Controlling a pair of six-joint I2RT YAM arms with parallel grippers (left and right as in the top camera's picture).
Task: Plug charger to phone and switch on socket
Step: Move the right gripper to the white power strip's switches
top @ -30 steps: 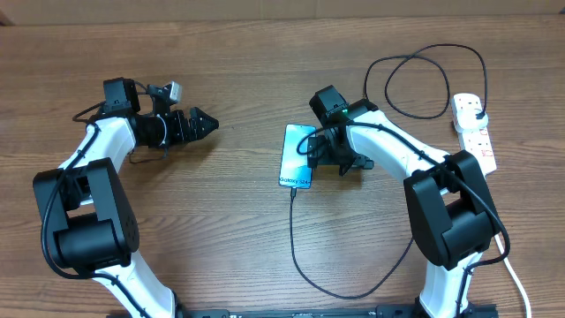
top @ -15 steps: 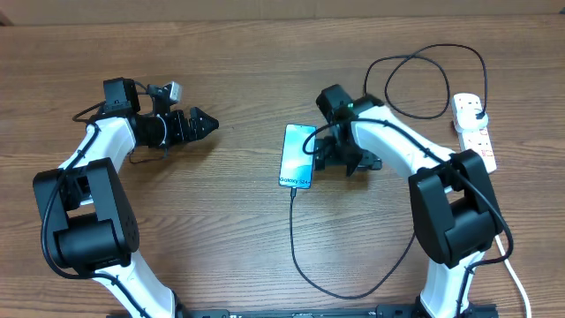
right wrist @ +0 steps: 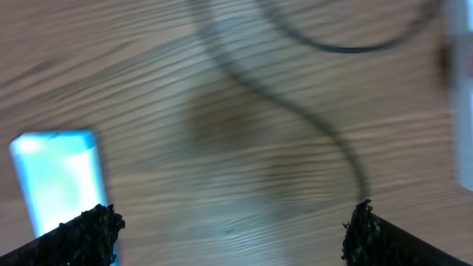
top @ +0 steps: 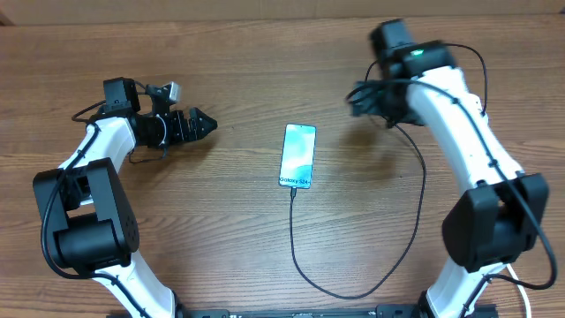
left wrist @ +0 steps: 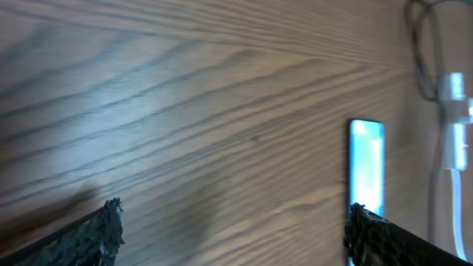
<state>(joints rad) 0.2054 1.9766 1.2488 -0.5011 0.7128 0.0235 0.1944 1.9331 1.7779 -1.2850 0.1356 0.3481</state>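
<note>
The phone [top: 298,155] lies mid-table with its blue screen lit. The charger's thin black cable [top: 422,203] runs from the phone's near end, loops toward the front edge and back up the right side. Its connector tip [top: 294,189] sits at the phone's near edge. My right gripper [top: 359,96] is open and empty, raised at the far right, well clear of the phone. In the right wrist view [right wrist: 233,236] it hangs over bare wood, with the phone [right wrist: 55,181] at the left. My left gripper [top: 209,124] is open and empty left of the phone [left wrist: 367,159]. The socket [left wrist: 452,103] shows far off and blurred.
In the overhead view my right arm [top: 468,124] covers the spot at the far right where the socket lies. The cable [right wrist: 295,111] crosses the wood under my right gripper. A white blur at the right edge of the right wrist view [right wrist: 464,111] looks like the socket.
My right gripper has left the phone's right side and swung up and toward the far right, blurred in motion. The phone, cable and left arm have not moved.
</note>
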